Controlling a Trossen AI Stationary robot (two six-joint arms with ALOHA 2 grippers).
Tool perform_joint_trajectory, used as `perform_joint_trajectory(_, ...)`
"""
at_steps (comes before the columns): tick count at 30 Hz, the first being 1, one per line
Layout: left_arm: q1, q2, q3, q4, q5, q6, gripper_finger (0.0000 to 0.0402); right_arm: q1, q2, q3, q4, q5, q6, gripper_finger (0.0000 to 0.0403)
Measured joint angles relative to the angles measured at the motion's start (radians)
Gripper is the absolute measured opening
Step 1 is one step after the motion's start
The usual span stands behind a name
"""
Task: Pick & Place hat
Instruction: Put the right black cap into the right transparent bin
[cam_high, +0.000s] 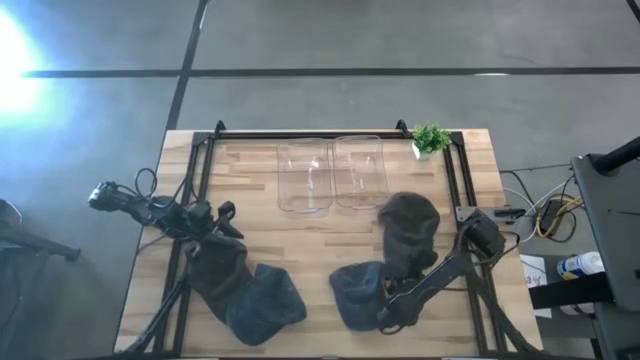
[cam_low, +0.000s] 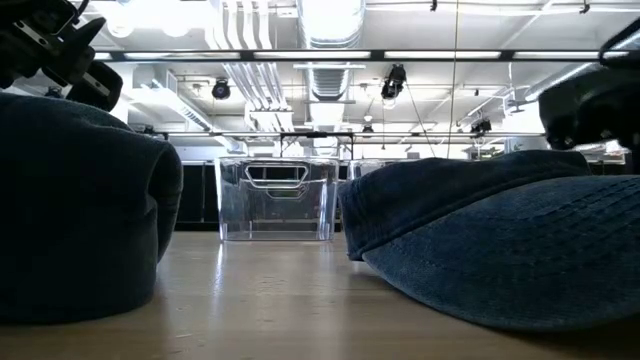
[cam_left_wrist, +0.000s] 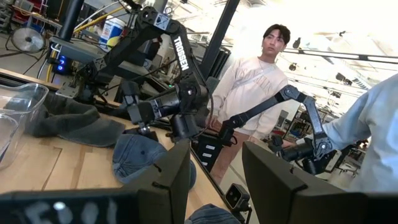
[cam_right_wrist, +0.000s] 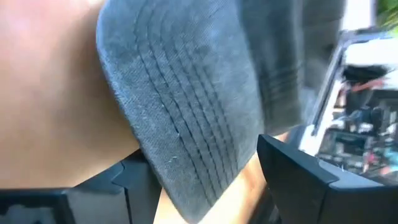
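Note:
Two blue denim caps and two dark grey hats lie on the table. My right gripper (cam_high: 388, 315) is low at the near edge and open. The stitched brim (cam_right_wrist: 186, 124) of the right denim cap (cam_high: 355, 288) reaches between its fingers. A grey hat (cam_high: 408, 225) lies beyond that cap. My left gripper (cam_high: 225, 222) is open and holds nothing. It hovers over the left grey hat (cam_high: 215, 272), with the other denim cap (cam_high: 268, 305) beside it. In the left wrist view the left gripper (cam_left_wrist: 214, 152) faces across the table toward the right arm. My right gripper stands open around the denim cap's brim (cam_right_wrist: 205, 174), one finger (cam_right_wrist: 124, 183) on each side of it. The fingers come in low from the table's near side. I cannot tell whether either finger touches the brim. The cap rests on the table.
Two clear plastic bins (cam_high: 330, 175) stand side by side at the far middle of the table, also in the low view (cam_low: 275, 195). A small green plant (cam_high: 430, 138) sits at the far right corner. A person (cam_left_wrist: 252, 87) stands beyond the table's right side.

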Motion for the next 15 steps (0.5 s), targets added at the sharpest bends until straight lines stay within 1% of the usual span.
perform_joint_trajectory(7,0.0,0.0,0.0,-0.001,0.0,0.0,0.014,-0.034,-0.05,-0.023,-0.01,0.156,-0.023,0.0247)
perform_joint_trajectory(11,0.0,0.0,0.0,-0.002,0.0,0.0,0.014,-0.06,-0.063,-0.046,-0.006,0.163,0.007,0.0242)
perform_joint_trajectory(13,0.0,0.0,0.0,-0.003,0.0,0.0,0.014,-0.071,-0.065,-0.056,0.005,0.163,0.017,0.0229)
perform_joint_trajectory(15,0.0,0.0,0.0,-0.003,0.0,0.0,0.014,-0.082,-0.072,-0.067,0.035,0.163,0.019,0.0206)
